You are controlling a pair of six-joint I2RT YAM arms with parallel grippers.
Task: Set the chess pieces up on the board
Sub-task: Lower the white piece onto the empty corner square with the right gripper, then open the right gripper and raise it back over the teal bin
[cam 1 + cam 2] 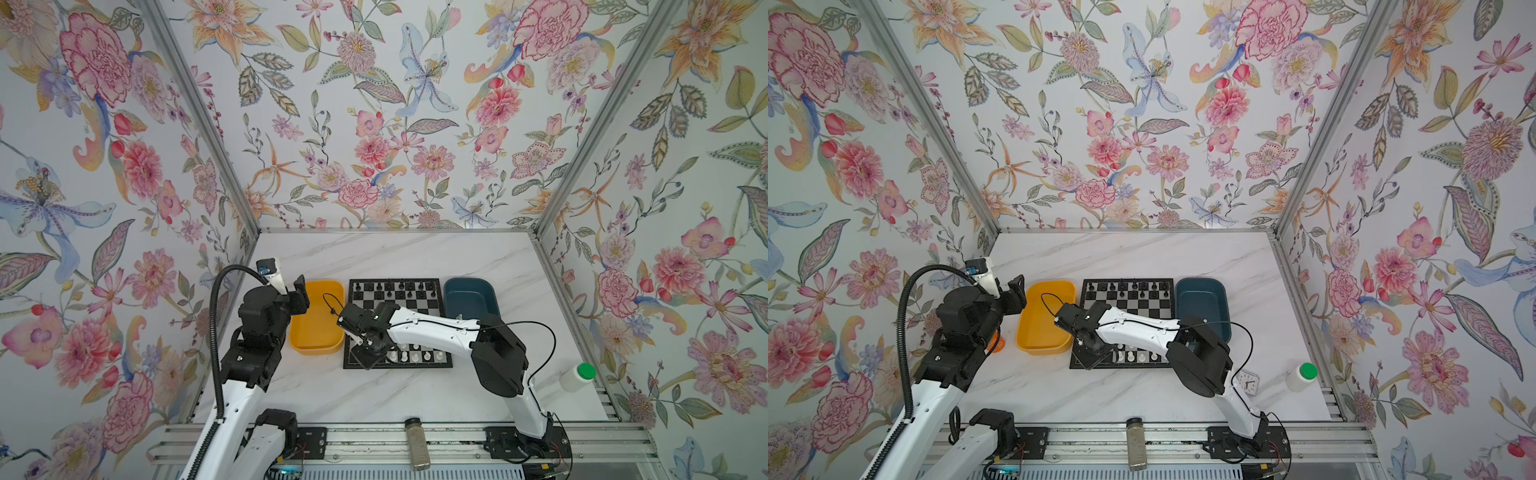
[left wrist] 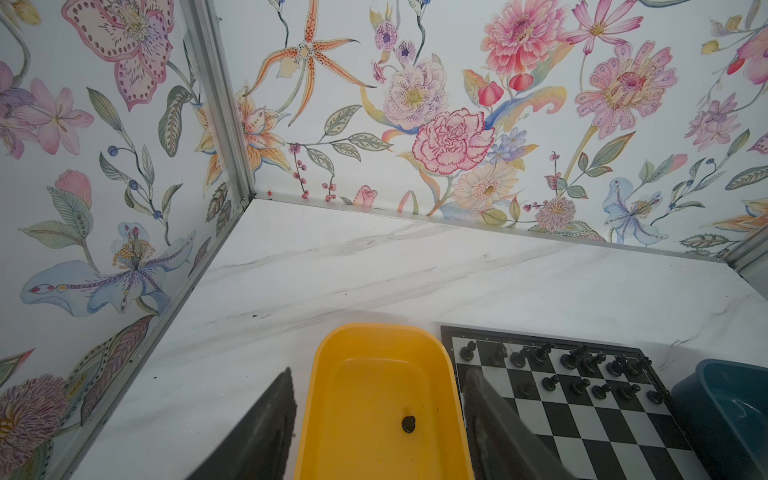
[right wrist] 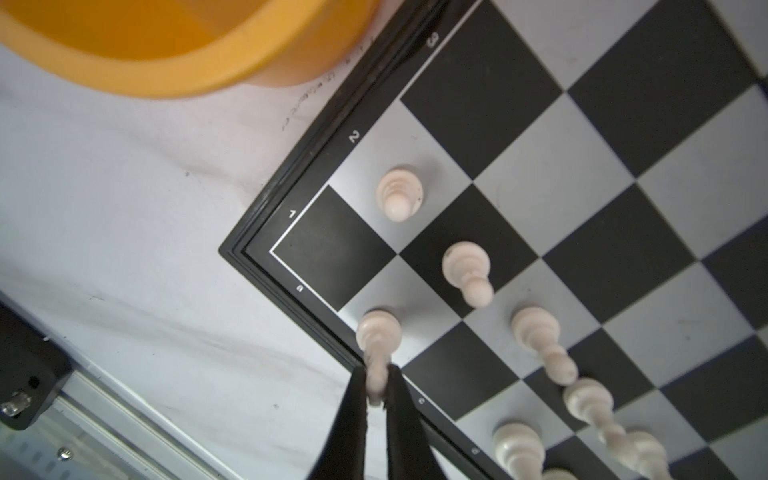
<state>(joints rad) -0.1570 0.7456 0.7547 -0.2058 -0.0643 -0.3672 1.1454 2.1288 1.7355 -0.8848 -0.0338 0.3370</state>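
While my right gripper [image 3: 376,376] pinches the head of a white chessman [image 3: 379,332] standing on the near row, beside the bare near-left corner square of the board [image 3: 615,137], black's far rows look nearly full and white's near rows only partly. One dark piece [image 2: 409,424] lies in the yellow tray [image 2: 328,374]. My right arm reaches leftward, wrist down; the left gripper [image 2: 379,372] hovers wide above that tray.

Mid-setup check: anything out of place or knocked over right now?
One small dark object lies alone in the yellow plastic tray, off the black-and-silver chessboard; likely a leftover black chessman, though too small to confirm. The chessmen on the board stand upright, including the white chessman in the right gripper.
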